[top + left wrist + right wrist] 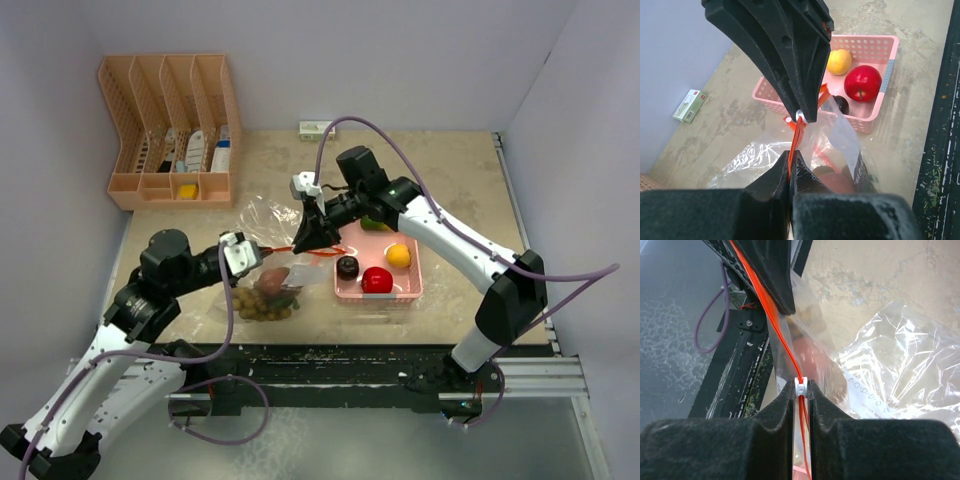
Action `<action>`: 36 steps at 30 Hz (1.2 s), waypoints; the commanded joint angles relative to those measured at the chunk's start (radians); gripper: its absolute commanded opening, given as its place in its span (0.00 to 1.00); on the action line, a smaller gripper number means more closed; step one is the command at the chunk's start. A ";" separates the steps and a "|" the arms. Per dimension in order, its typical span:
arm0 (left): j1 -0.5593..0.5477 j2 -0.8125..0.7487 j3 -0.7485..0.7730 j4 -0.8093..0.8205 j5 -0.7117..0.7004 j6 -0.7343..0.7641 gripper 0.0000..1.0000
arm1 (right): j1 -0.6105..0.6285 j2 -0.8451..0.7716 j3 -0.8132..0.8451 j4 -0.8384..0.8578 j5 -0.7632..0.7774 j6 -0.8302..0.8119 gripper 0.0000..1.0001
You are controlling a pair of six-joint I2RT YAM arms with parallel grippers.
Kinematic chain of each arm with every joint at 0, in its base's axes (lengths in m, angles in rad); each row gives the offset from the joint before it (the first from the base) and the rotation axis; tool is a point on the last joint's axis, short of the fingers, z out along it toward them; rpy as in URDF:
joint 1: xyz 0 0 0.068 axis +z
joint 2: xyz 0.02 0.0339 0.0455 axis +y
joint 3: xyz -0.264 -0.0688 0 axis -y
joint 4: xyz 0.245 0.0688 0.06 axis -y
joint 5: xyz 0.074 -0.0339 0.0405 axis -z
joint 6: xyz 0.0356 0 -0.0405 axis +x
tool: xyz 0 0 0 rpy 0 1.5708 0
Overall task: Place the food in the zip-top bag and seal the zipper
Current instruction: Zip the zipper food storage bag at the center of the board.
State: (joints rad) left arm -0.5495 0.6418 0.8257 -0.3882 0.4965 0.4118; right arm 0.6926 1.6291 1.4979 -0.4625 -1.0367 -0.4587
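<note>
The clear zip-top bag (262,222) lies left of centre with an orange zipper strip (300,249) pulled taut between both grippers. My left gripper (264,253) is shut on the zipper's end, as the left wrist view (791,161) shows. My right gripper (303,240) is shut on the white slider (800,386), also visible in the left wrist view (800,116). A cluster of tan balls (256,304) and a brownish fruit (275,279) sit in the bag. The red apple (377,280), yellow lemon (399,256) and a dark ball (347,267) lie in the pink basket (410,293).
A pink desk organizer (170,130) stands at the back left. A small white box (315,128) lies by the back wall. A green fruit (375,224) shows partly under the right arm. The table's front edge with its black rail (330,355) runs below the bag.
</note>
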 commanded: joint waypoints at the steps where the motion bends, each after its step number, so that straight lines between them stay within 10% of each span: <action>1: 0.002 -0.041 0.075 0.050 -0.026 0.021 0.00 | -0.040 -0.021 -0.021 -0.012 0.097 0.006 0.11; 25: 0.002 -0.103 0.231 -0.116 -0.187 0.053 0.00 | -0.199 -0.016 -0.118 0.021 0.198 0.030 0.10; 29: 0.002 -0.096 0.229 -0.115 -0.200 0.053 0.00 | -0.200 -0.056 -0.132 0.074 0.231 0.076 0.30; 34: 0.002 -0.083 0.233 -0.085 -0.253 0.041 0.00 | -0.208 -0.153 -0.171 0.200 0.287 0.186 0.95; 36: 0.002 -0.069 0.235 -0.054 -0.293 0.021 0.00 | -0.208 -0.198 -0.201 0.300 0.339 0.276 1.00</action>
State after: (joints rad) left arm -0.5503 0.5575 1.0126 -0.5636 0.2783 0.4484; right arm 0.4889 1.5482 1.3167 -0.3534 -0.7803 -0.3290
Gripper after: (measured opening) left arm 0.008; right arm 0.959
